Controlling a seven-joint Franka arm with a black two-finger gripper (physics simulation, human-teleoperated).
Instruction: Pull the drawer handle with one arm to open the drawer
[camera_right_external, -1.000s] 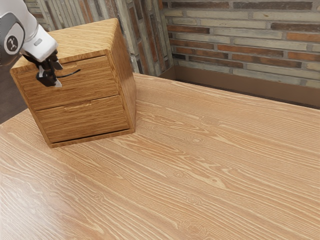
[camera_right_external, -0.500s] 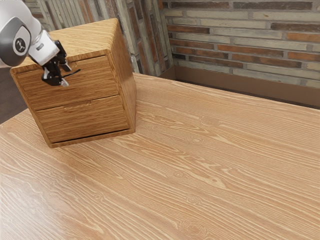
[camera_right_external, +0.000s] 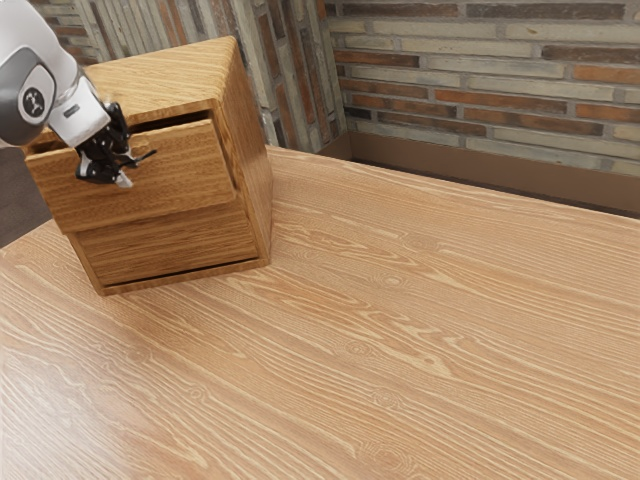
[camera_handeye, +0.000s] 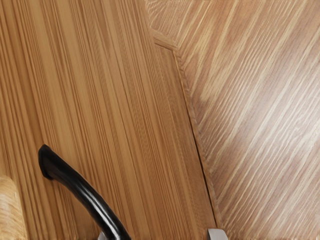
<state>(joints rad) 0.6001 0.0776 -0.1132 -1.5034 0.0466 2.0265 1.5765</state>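
A wooden cabinet (camera_right_external: 248, 130) with two drawers stands at the back on the exterior view's left. Its top drawer (camera_right_external: 175, 172) is pulled partly out, with a dark gap above its front. The lower drawer (camera_right_external: 170, 240) sits flush. My gripper (camera_right_external: 114, 170) is at the top drawer's thin black handle (camera_right_external: 142, 155), which runs between its fingers. In the wrist view the black handle (camera_handeye: 80, 190) curves across the drawer front (camera_handeye: 100, 90) toward my hand. One grey fingertip (camera_handeye: 217, 233) shows well apart from the handle, so the gripper is open around it.
The wooden table (camera_right_external: 420, 330) stretches wide toward the exterior view's right and front. A brick wall (camera_right_external: 480, 70) runs behind the table. A strip of the table top (camera_handeye: 260, 125) lies beside the drawer front in the wrist view.
The top drawer has slid out of the cabinet, opening a gap above its front. My hand has moved back with the handle, toward the exterior view's left.
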